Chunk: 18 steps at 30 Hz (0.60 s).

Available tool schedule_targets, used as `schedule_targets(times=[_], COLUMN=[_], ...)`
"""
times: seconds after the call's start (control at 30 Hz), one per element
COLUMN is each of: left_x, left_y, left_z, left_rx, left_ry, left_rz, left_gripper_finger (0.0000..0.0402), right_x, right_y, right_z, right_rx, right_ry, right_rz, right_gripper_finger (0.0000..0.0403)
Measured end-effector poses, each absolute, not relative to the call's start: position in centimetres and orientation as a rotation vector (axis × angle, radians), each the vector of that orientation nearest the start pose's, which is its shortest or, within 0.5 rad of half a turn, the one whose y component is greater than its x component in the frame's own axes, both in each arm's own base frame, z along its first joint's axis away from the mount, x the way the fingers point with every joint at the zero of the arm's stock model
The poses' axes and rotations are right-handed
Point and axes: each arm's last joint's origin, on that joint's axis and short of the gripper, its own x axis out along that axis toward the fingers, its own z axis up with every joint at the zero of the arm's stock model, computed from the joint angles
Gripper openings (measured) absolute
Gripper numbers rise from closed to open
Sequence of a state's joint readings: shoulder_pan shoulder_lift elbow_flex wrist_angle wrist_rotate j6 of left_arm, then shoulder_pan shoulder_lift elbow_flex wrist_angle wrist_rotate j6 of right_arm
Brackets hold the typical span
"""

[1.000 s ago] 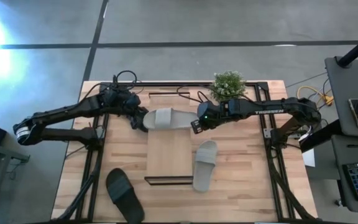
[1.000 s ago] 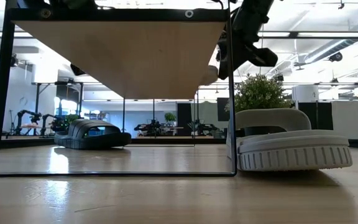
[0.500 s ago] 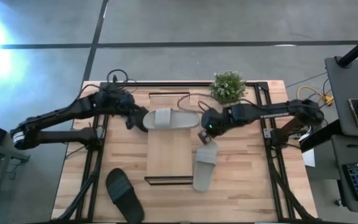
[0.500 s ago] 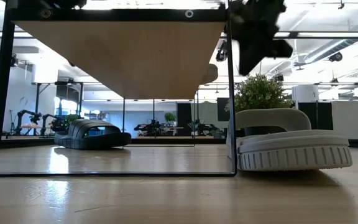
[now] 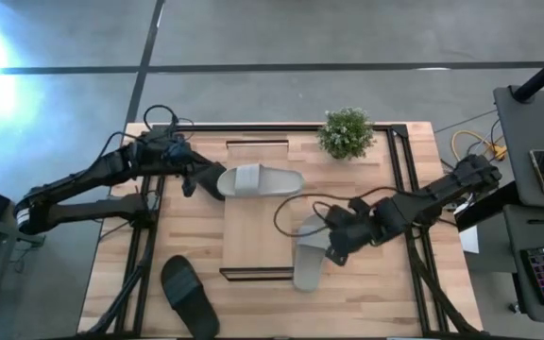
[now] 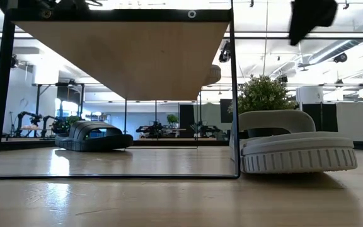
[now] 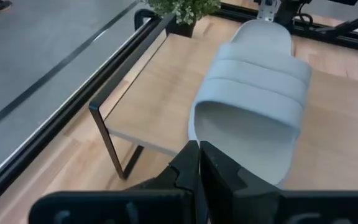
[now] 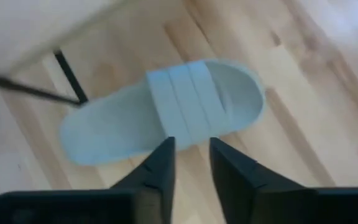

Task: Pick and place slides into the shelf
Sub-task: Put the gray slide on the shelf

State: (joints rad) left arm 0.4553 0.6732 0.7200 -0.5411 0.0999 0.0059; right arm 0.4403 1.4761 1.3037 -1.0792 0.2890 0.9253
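One light grey wide-strap slide (image 5: 258, 180) lies across the light-wood plank shelf (image 5: 258, 231). Its grey mate (image 5: 310, 253) rests on the table beside the shelf, under the right gripper (image 5: 331, 247), fingers parted, empty. The left gripper (image 7: 199, 163), pinched closed, sits just left of the shelved slide. A black slide (image 5: 189, 295) lies apart; a small potted plant (image 5: 346, 131) stands beyond.

Matt ribbed slide (image 7: 253, 99); light-wood shelf (image 5: 258, 231).

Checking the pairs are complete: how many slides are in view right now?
3. One grey slide lies on the shelf, another grey one on the table right of it, and one black slide at the table's front left. A fourth may be hidden.
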Motion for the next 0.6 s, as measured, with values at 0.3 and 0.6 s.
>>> schedule_targets(times=[0.3, 0.6], left_x=[13.5, 13.3], left_y=[6.2, 6.0], left_z=[27.9, 27.9], left_rx=[-0.152, -0.142], left_ry=[0.562, 0.561], left_rz=[0.335, 0.330], left_gripper_finger=[0.0000, 0.0000], right_x=[25.9, 27.0], right_y=[14.4, 16.7], right_z=[25.5, 22.9], right_rx=[0.118, -0.108], right_ry=[1.230, 1.164], right_rz=[-0.336, -0.423], right_gripper_finger=[0.0200, 0.0217])
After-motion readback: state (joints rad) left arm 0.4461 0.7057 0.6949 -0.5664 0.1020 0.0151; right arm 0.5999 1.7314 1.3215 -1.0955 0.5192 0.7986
